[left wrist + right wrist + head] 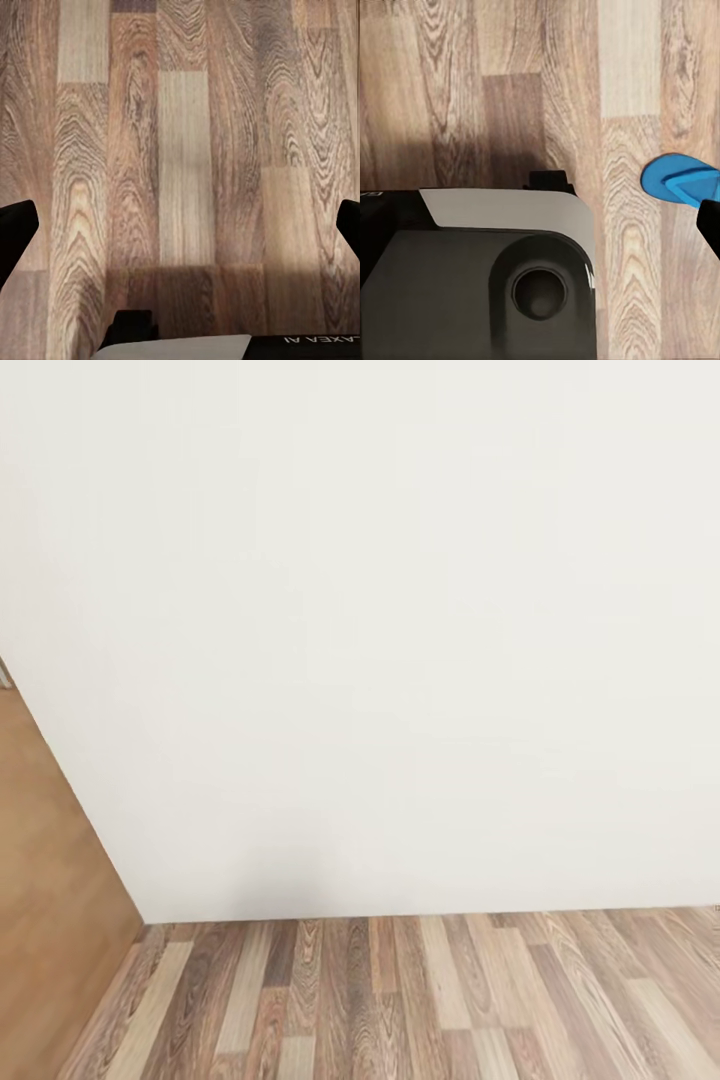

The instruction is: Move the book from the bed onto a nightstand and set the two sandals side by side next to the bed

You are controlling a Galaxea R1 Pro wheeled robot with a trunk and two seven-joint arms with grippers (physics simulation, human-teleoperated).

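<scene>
A bright-blue sandal (681, 180) lies on the wood-plank floor (510, 52) in the right wrist view, its toe end and strap showing. One black fingertip (711, 225) of my right gripper (540, 225) stands at the picture's edge, just in front of the sandal; nothing is between the fingers. My left gripper (180, 229) hangs open over bare floor planks (180, 135), with its two fingertips (15, 232) far apart. The book, the bed and the nightstand are out of view.
In the head view a plain white wall (380, 620) stands close ahead and meets the plank floor (420, 1000). A plain wooden door (50, 900) is at the left. My own dark and white base (480, 270) sits beside the sandal.
</scene>
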